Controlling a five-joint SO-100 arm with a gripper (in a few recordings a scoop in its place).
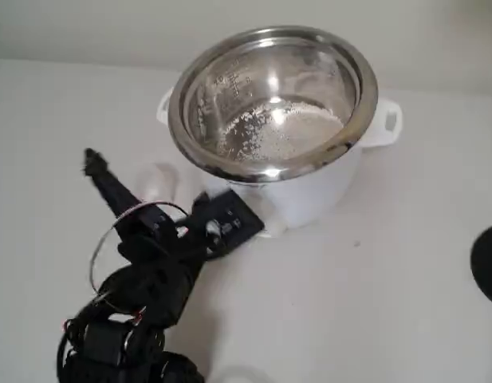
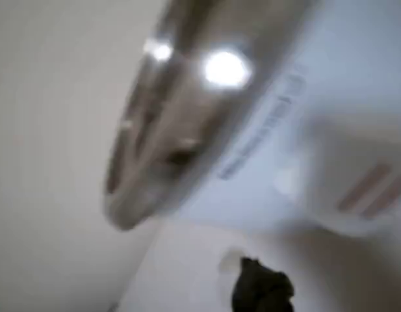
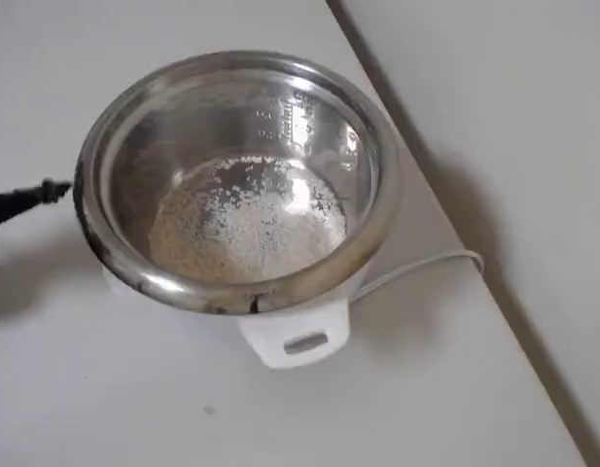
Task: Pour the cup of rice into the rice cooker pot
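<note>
The rice cooker pot [image 1: 180, 96] is a shiny steel bowl in a white cooker body [image 1: 309, 191]. Rice [image 1: 269, 132] lies on its bottom, as the overhead view also shows for the pot [image 3: 86, 185] and the rice [image 3: 246, 229]. My black gripper [image 1: 158, 195] is low at the cooker's front left. One long finger [image 1: 98, 169] points up-left. A faint whitish cup [image 1: 155, 179] sits right beside that finger; I cannot tell whether the jaws press it. The wrist view is blurred: the pot rim [image 2: 168, 110] is close, with a dark fingertip [image 2: 262, 289] below.
The cooker's white side handle [image 1: 387, 120] sticks out right, and a handle [image 3: 295, 341] faces down in the overhead view. A white cord [image 3: 426, 263] trails toward the table's edge [image 3: 494, 292]. A dark round object [image 1: 489, 263] sits at the right border.
</note>
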